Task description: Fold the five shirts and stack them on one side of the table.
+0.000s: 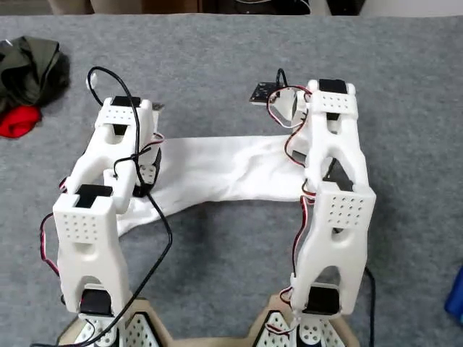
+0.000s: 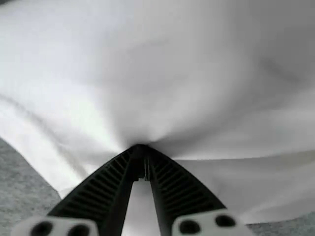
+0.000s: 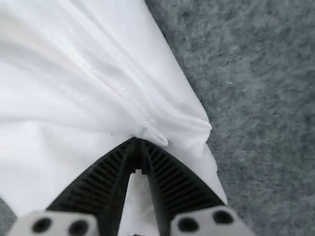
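Observation:
A white shirt [image 1: 217,173] lies stretched as a wide band across the middle of the grey table, between the two arms. My left gripper [image 2: 140,150] is shut on a pinch of the white shirt [image 2: 162,73]; the cloth puckers where the black fingers [image 2: 98,191] meet. My right gripper [image 3: 137,143] is shut on a fold of the white shirt [image 3: 74,88] close to its edge. In the high view the left arm [image 1: 108,166] stands over the shirt's left end and the right arm [image 1: 333,159] over its right end.
A heap of dark green clothing [image 1: 30,69] with a red piece [image 1: 19,120] sits at the far left corner. A blue object [image 1: 456,296] shows at the right edge. Grey cloth table [image 1: 231,65] lies bare behind and in front of the shirt.

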Controlling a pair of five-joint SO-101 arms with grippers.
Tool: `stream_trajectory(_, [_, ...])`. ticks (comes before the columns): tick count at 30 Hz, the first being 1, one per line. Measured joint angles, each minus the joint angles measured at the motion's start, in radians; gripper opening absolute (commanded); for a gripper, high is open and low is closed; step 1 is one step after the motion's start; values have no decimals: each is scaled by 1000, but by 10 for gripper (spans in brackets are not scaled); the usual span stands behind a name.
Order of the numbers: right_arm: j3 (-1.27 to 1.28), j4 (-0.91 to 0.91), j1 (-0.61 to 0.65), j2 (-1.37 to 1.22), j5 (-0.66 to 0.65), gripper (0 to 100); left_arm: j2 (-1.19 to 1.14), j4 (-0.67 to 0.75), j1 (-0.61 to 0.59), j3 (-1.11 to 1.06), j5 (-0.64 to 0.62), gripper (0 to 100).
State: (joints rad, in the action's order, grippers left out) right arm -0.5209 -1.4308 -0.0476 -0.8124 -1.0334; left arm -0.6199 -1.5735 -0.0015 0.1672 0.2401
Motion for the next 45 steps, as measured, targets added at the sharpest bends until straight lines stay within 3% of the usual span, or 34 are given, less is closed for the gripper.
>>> stream_trajectory(6, [-41,-40,-3,17,0,5,37,-69,-40,5,14,20])
stream_trajectory(12, [-121,-115,-21,155,63,5,226,-147,-66,8,37,30])
stream_trajectory(19, [-126,-109,-23,216,144,5,422,-167,-164,-57,15,128])
stream_trajectory(23, [-126,-64,-23,209,175,5,423,-87,-272,-120,-12,212])
stream_trajectory(26, [-126,-40,-23,195,186,5,422,-18,-285,-130,-55,253])
stream_trajectory(34, [-126,-18,-23,189,186,5,299,83,-287,-132,-97,253])
stream_trajectory(45, [-126,-18,-23,189,186,5,126,120,-287,-130,2,253])
